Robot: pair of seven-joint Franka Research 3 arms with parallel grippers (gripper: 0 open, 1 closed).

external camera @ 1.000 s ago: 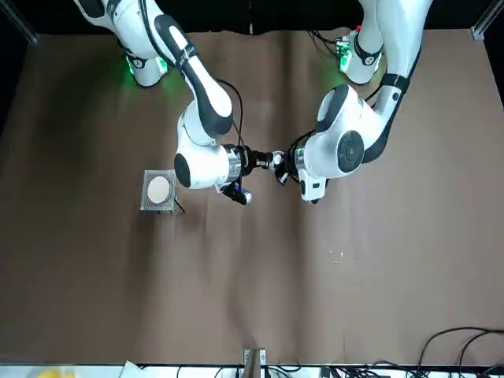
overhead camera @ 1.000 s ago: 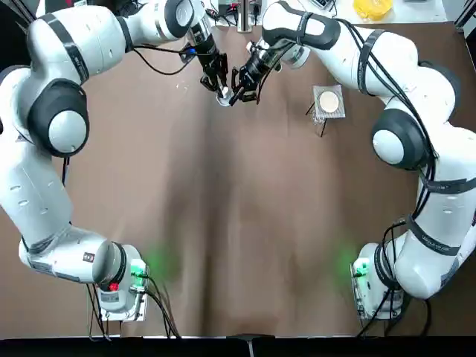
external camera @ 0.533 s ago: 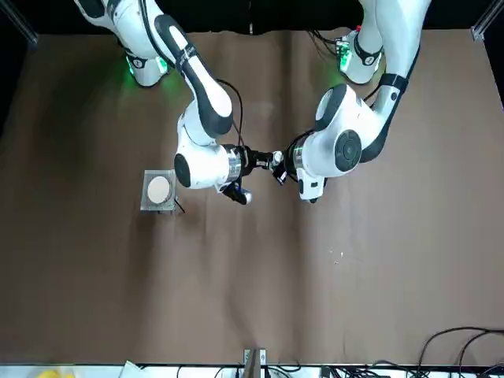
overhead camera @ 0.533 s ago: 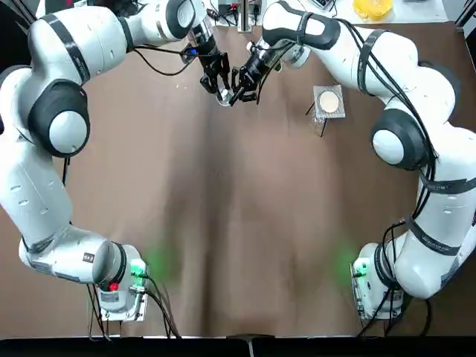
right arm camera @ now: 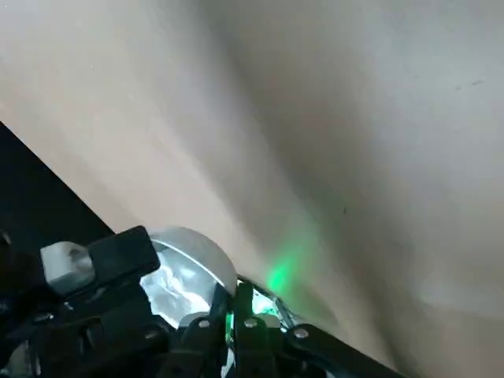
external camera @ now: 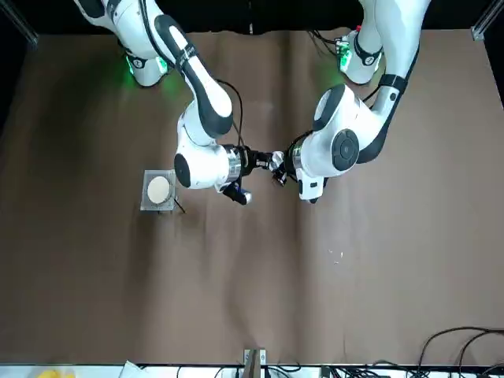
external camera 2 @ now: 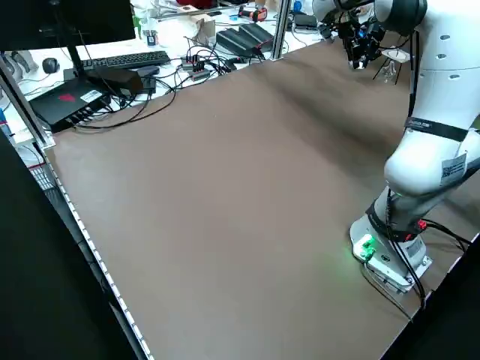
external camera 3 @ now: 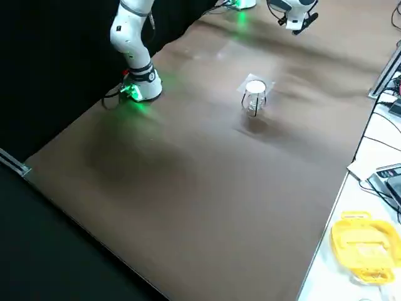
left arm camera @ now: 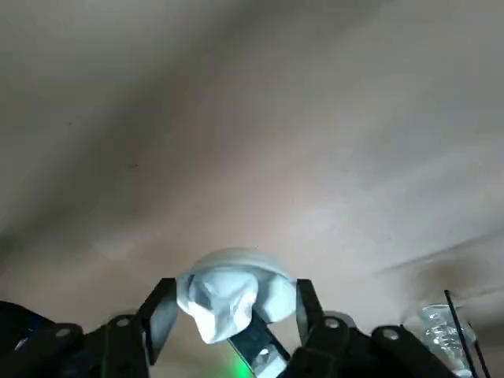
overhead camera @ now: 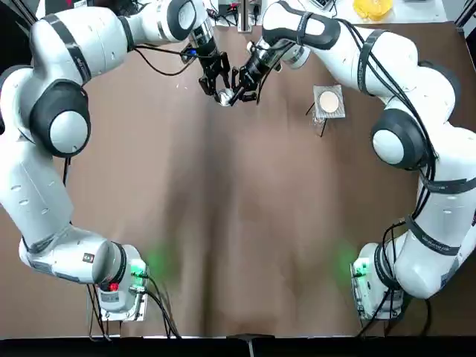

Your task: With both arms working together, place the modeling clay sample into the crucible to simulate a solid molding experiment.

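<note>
reading the top view as a clock face centred on the table, twelve farthest from the robot: two arms, two grippers, one cup, one stand. the left arm [overhead camera: 52, 178] is based between seven and eight o'clock, the right arm [overhead camera: 439, 201] at about four, and their grippers meet near twelve.

the left gripper [left arm camera: 235, 295] has its two fingers set apart by the width of the crucible [left arm camera: 240, 257], one on either side, and has let go of it. the cup is a white round one, held tilted, with its opening showing in both wrist views. the right gripper [right arm camera: 234, 299] is right beside the cup's rim, its two fingers drawn nearly together with a thin slit between them. i can't tell whether anything is pinched there, and i can't make out the modeling clay sample in any view.

the one square mesh stand [overhead camera: 329, 102], with a white disc on top, is between one and two o'clock. one clear wrapped item [external camera 3: 254, 103] shows beneath it. one yellow container [overhead camera: 372, 7] sits past the table edge, around one.

against half a second ago, the left gripper has opened wider; the right arm and the stand look unchanged.
</note>
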